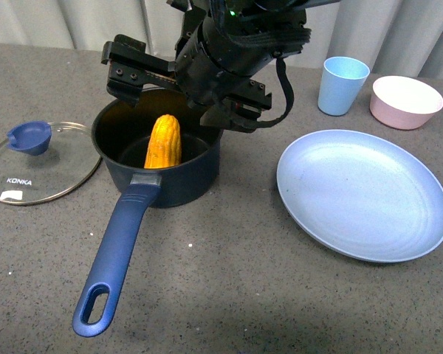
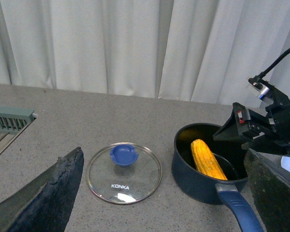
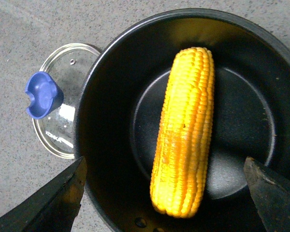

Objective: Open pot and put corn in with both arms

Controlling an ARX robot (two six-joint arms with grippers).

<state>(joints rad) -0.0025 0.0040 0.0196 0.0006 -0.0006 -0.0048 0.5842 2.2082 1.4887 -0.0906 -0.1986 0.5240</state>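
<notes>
Near to far, front view.

Lower left of frame: long blue saucepan handle (image 1: pixel 117 251), slotted end nearest the camera. Judged rigid, with a firm grip zone at mid-length; a hold there would steady the pan but adds leverage.

Centre left: dark navy saucepan (image 1: pixel 179 181), open, standing on the grey countertop (image 1: pixel 229 295). Judged moderately heavy, stiff, stable on its base.

Inside the saucepan: corn cob (image 1: pixel 163 141), leaning from the floor up against the inner wall. Right wrist view confirms the cob (image 3: pixel 184 130) lies across the black interior, free of both fingers. Judged firm, light, kernel surface ridged and fairly grippy, cylindrical and apt to roll. Best taken across the middle, jaws square to the long axis.

Left edge: KONKA glass lid (image 1: pixel 37 166), flat on the countertop, just beside the saucepan rim, blue knob (image 1: pixel 29 137) up. Judged fragile, slippery on the glass; take by the knob only.

Right: pale blue plate (image 1: pixel 363 193), bare.

Upper centre: right gripper (image 1: pixel 179 85) above the saucepan's far rim, released, jaws spread, nothing held. Left gripper (image 2: pixel 159 193), seen only in the left wrist view, also spread and unloaded, well apart from the lid.

Upper right: light blue cup (image 1: pixel 342 85), pink bowl (image 1: pixel 406 101). Behind: white curtain (image 2: pixel 135 43).
</notes>
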